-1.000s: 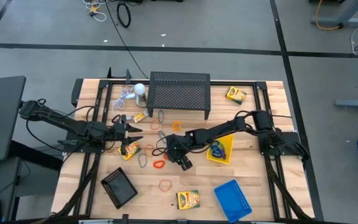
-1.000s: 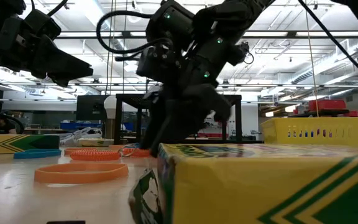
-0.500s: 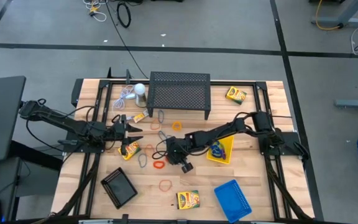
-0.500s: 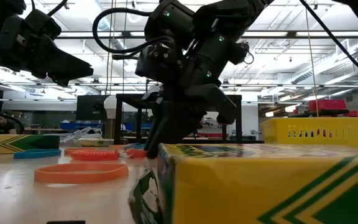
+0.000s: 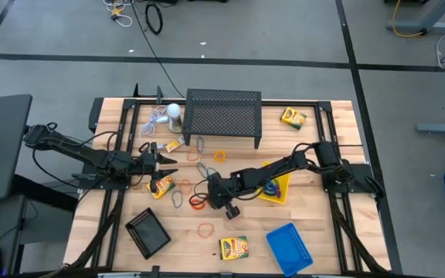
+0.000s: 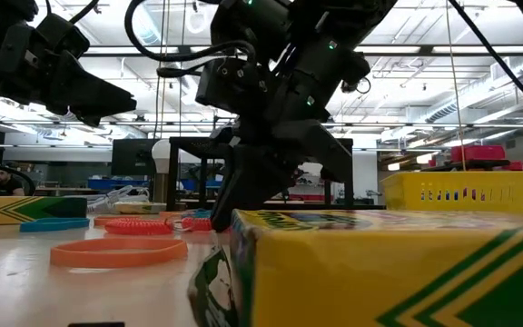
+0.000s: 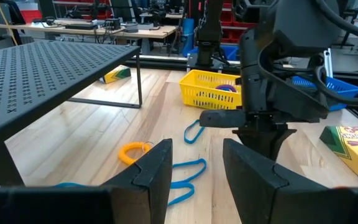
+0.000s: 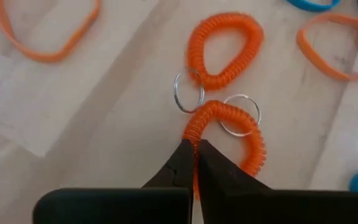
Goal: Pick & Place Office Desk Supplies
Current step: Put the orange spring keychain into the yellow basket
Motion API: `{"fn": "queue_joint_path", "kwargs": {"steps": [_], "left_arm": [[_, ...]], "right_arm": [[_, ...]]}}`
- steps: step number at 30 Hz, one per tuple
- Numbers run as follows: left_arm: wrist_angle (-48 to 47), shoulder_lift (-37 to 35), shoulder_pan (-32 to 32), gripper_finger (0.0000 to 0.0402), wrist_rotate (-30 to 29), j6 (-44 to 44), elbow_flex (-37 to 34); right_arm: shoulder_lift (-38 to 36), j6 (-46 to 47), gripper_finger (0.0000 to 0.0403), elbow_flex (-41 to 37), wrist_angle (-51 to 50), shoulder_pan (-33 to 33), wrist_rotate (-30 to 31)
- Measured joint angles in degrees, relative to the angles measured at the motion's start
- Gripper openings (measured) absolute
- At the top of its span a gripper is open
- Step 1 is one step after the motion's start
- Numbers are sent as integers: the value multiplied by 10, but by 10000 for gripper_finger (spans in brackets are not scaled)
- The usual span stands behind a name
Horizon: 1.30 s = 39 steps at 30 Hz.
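At the left of the overhead frame, the left gripper [image 5: 163,158] waits over the wood, its fingers [image 7: 155,168] part open and holding nothing, unmoved over the last second. Just below it lies a crayon box [image 5: 161,186]; the black tray [image 5: 147,232] sits lower left, near the table's [image 5: 324,247] front edge. At centre, the right gripper [image 5: 205,198] has shifted slightly toward the front edge and snapped shut within the past second, its tips [image 8: 194,163] now pinched on an orange coiled band [image 8: 225,124] carrying a metal ring [image 8: 189,90], flat on the wood beside a second coil [image 8: 224,47]. The grasp looks made, so lifting and carrying the band to a tray is likely next; whether the thin coil will hold in the tips is uncertain. Right of centre stands the yellow tray [image 5: 283,184], already holding something blue, with the blue tray [image 5: 290,247] lower right. Loose bands remain scattered mid-table, so much sorting is left.
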Motion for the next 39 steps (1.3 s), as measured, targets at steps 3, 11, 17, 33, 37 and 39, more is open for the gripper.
{"fn": "queue_joint_path", "kwargs": {"steps": [3, 11, 17, 33, 37, 39], "left_arm": [[0, 0, 0, 149, 0, 0, 0], [0, 0, 0, 149, 0, 0, 0], [0, 0, 0, 149, 0, 0, 0], [1, 0, 0, 149, 0, 0, 0], [0, 0, 0, 149, 0, -3, 0], [0, 0, 0, 149, 0, -3, 0]], "right_arm": [[3, 15, 4, -2, 35, 1, -36], [3, 15, 4, -3, 136, 1, -60], [3, 15, 4, -3, 207, 0, -84], [1, 111, 1, -138, 718, -21, -126], [-4, 141, 1, -219, 834, -23, -61], [-14, 153, 1, -247, 849, -26, -43]]}}
